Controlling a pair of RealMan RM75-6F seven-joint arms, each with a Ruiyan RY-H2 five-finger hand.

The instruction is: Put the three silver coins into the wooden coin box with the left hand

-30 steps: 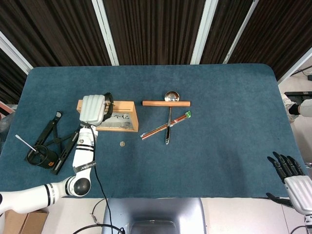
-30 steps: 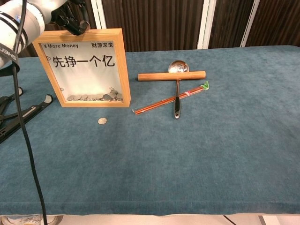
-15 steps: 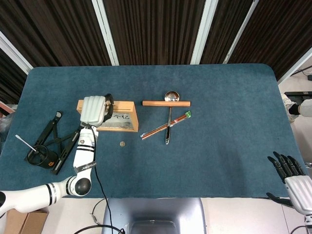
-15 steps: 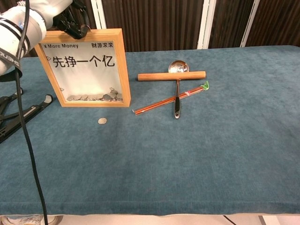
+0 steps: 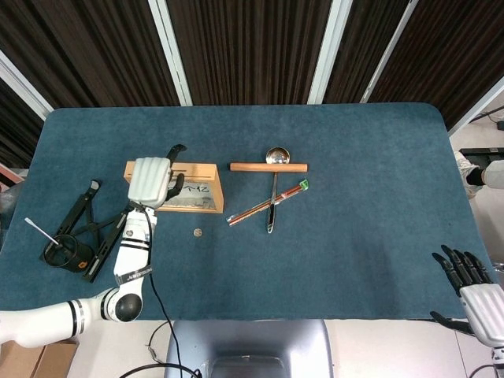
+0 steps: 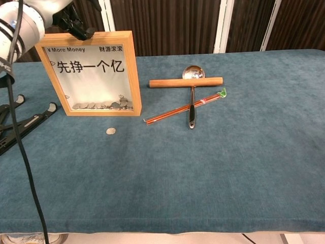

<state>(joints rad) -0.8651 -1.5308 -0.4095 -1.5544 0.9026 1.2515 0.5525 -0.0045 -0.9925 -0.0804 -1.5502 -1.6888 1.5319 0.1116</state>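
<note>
We are hovering our left hand point(image 5: 151, 181) over the top of the wooden coin box point(image 6: 91, 73); we cannot tell whether it is grasping anything. One silver coin point(image 6: 110, 131) is lying just near the box. Reaching down carelessly risks toppling the upright box.

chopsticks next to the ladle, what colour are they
Reddish-brown chopsticks with a green tip, clearest in the chest view.
</note>
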